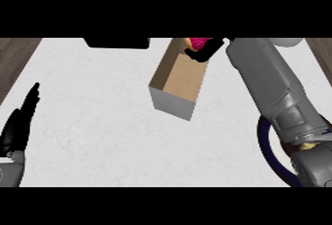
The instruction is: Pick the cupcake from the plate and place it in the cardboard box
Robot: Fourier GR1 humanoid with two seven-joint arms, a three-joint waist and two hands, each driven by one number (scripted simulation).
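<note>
Right hand [206,49] curled around the pink cupcake [198,42], above the far end of the cardboard box [182,81], left hand [18,123] resting with straight fingers at the left edge

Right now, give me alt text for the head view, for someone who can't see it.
The right hand holds a pink-topped cupcake over the far end of an open cardboard box on a white counter. A dark-rimmed plate shows under the right forearm at lower right. The left hand rests open at the left edge.
</note>
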